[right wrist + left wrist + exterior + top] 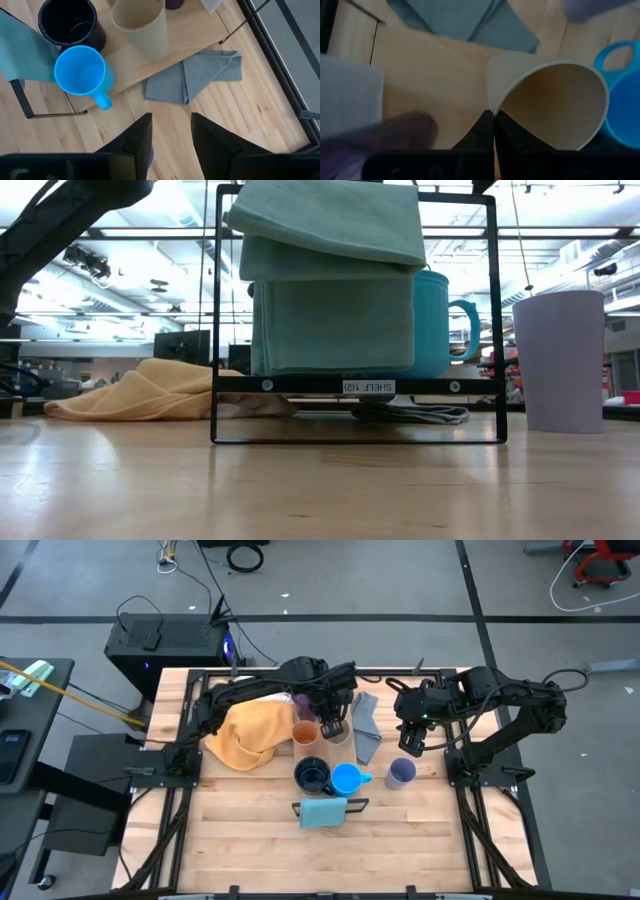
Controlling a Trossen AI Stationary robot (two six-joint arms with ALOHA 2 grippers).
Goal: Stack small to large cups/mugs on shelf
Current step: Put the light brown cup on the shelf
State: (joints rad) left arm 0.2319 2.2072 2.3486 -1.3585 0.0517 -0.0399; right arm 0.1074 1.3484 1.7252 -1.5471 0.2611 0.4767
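Note:
My left gripper (330, 728) is shut on the beige cup (555, 105) over the pale wooden shelf (150, 70) at the table's middle. The orange cup (305, 732) stands just left of it. The navy mug (312, 777) and the bright blue mug (346, 780) stand side by side nearer the front, and the lavender cup (401, 772) stands on the table to their right. My right gripper (171, 135) hangs open above the lavender cup and touches nothing. The dark purple tumbler (300, 700) is mostly hidden behind the left arm. My left gripper pinches the beige cup's rim (492, 114) with one finger inside the cup and one outside. The fingers come steeply from above. The cup stands upright with its mouth up; in the right wrist view its base (155, 52) looks to be on the shelf.
A yellow cloth (245, 732) lies heaped at the left and a folded grey cloth (366, 725) lies right of the shelf. A black wire rack with a teal cloth (325, 810) stands near the front and blocks much of the low view. Bare tabletop lies toward the near edge.

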